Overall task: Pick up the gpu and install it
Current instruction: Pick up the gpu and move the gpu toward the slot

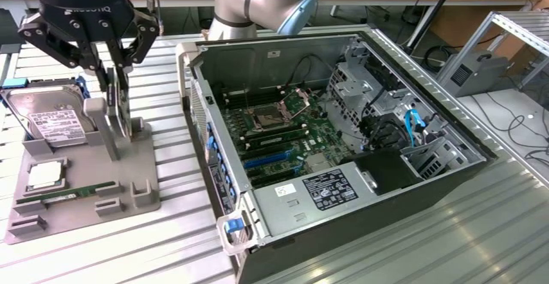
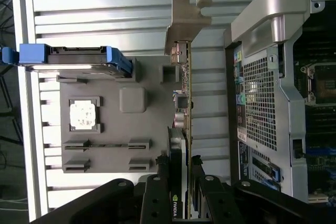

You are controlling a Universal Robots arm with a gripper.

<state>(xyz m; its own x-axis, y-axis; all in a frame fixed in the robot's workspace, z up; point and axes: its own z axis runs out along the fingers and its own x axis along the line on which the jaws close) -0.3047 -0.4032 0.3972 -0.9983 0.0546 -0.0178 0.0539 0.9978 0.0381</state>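
The gpu [image 1: 128, 110] [image 2: 185, 103] is held on edge in the air above a grey holder [image 1: 128, 162] [image 2: 152, 103], and one end of it is sitting right between the fingers [image 2: 161, 182] of the gripper [image 1: 118, 78] [image 2: 181, 182]. The fingers are pressing in on it from both sides, one against the dark face with the logo and the other against the brownish board face, so they are clamping the card and not standing free of it. In the wrist view the rest of the card is running straight out past the fingertips, ending at the far end in its silvery bracket [image 2: 186, 19]. In the exterior view the gripper is holding the card from above, with an upright post of the holder just in front of the fingers. A hard drive [image 1: 51, 120] [image 2: 73, 59] is standing in the holder, off to one side of the fingers, on the dark-face side of the card. A square processor chip [image 1: 43, 176] [image 2: 84, 115] is lying flat in a pocket of the holder, well away from the fingers, and a thin green memory stick [image 1: 81, 193] is lying near it. On the board-face side of the fingers an open computer case [image 1: 412, 187] [image 2: 262, 24] is lying on its side, showing its motherboard [image 1: 283, 123]. Holder and case are both resting on a slatted metal table [image 1: 171, 245] [image 2: 105, 14].
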